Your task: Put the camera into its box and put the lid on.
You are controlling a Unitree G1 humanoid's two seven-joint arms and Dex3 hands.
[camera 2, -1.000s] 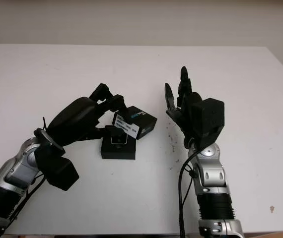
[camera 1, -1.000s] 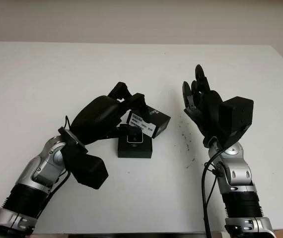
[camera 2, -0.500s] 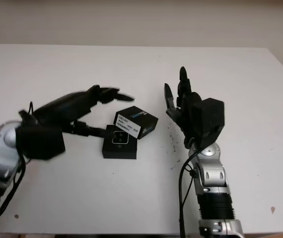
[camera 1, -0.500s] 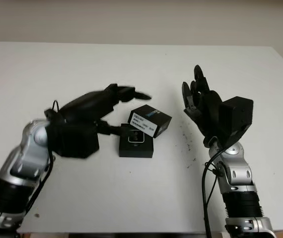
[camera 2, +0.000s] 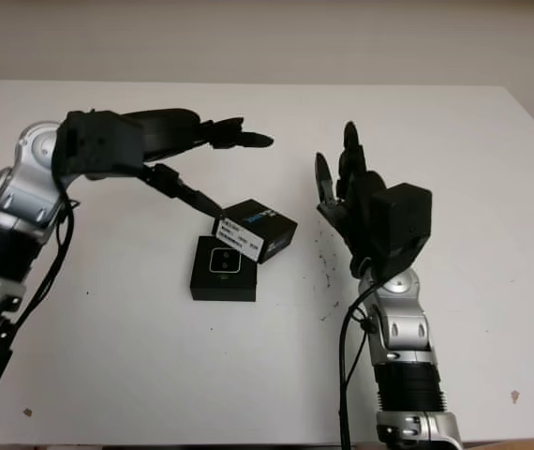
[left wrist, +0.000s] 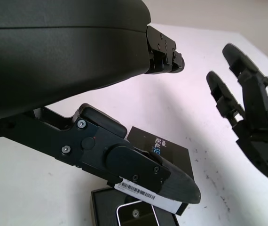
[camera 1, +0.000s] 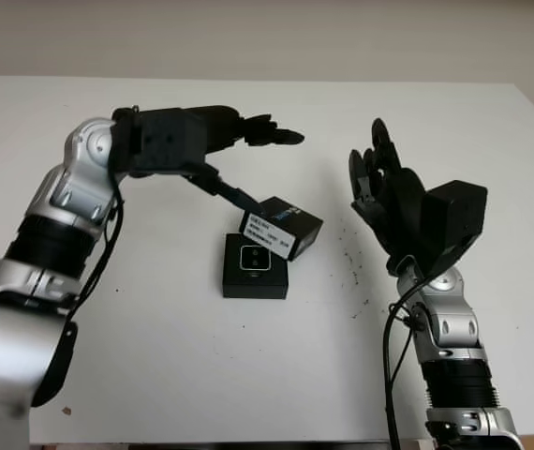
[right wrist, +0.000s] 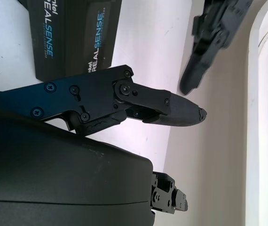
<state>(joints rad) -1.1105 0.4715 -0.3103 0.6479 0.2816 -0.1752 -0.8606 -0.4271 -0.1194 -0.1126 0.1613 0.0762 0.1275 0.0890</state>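
— Left hand (camera 1: 248,131): what changed?

— It has lifted off the box (camera 1: 256,278), open and holding nothing, and now hangs above and beyond it. The camera (camera 1: 254,262) sits inside, so only the lid (camera 1: 282,227) remains.

— Orientation?

— Below the fingers, the lid's long axis runs toward the open right hand (camera 1: 393,202), one end overlapping the box.

The box (camera 1: 256,266) is placed near the middle of the table (camera 1: 248,375), with the camera (camera 1: 254,261) seated in it. The lid (camera 1: 282,227) is found just behind the box and a little to its right, tilted; its near edge appears to be propped on the box's rear edge. The left hand (camera 1: 239,131) is raised above the table behind and left of the lid, open. The right hand (camera 1: 384,192) is held upright, open, to the right of both, well apart.
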